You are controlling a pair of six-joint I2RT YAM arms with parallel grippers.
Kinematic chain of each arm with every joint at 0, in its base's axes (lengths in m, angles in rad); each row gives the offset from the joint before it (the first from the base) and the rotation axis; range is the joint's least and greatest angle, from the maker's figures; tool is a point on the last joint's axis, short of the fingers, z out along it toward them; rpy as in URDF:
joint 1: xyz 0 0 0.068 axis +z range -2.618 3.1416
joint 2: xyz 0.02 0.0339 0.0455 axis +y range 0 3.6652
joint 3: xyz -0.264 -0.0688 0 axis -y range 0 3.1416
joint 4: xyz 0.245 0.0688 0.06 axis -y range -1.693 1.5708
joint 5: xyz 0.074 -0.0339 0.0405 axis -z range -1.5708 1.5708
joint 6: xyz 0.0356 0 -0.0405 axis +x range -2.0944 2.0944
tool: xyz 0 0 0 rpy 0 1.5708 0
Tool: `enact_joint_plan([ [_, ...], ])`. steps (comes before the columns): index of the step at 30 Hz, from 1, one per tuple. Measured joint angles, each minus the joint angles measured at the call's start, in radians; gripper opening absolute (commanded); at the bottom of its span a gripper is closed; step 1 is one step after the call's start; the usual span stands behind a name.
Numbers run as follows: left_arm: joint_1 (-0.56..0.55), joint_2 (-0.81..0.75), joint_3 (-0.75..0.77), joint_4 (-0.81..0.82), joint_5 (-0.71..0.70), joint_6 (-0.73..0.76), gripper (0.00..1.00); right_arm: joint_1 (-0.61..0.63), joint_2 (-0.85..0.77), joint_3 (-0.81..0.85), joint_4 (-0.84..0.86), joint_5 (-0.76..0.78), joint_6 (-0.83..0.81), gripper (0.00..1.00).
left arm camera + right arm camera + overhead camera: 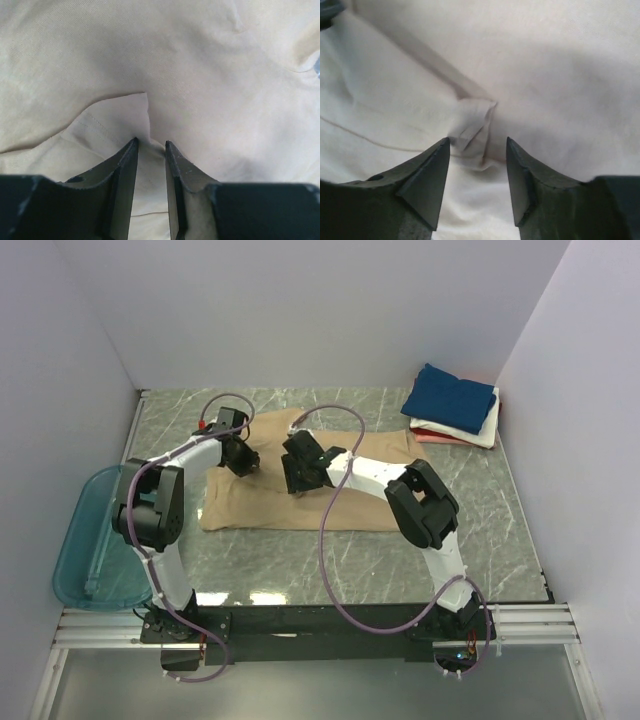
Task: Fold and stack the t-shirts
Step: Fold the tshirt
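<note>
We find the tan t-shirt (280, 505) spread across the middle of the marble-pattern table (480, 540). It lies right beside the folded stack in the far right corner, where the navy t-shirt (450, 398) rests on the white t-shirt (472, 433), which rests on the red t-shirt (428, 437). Over the far part of the tan shirt, the left gripper (151, 142) holds its jaws nearly together around a raised fold of cloth. Just to its right, the right gripper (477, 140) stands with jaws parted around a small bunched tuft that touches neither finger. The teal tub (85, 540) sits at the table's left edge.
</note>
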Motion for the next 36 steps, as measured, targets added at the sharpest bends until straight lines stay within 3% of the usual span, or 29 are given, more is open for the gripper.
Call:
enact_joint_plan([
  [12,0.0,0.001,0.058,-0.039,-0.001,0.019,0.37,0.114,-0.017,-0.01,0.027,0.168,-0.125,0.61],
  [20,0.0,-0.122,0.037,-0.063,0.0,0.026,0.43,0.109,0.02,0.025,0.023,0.232,-0.166,0.61],
  [36,0.0,-0.358,-0.301,-0.018,0.018,0.021,0.43,0.105,0.059,0.069,0.025,0.269,-0.182,0.6],
])
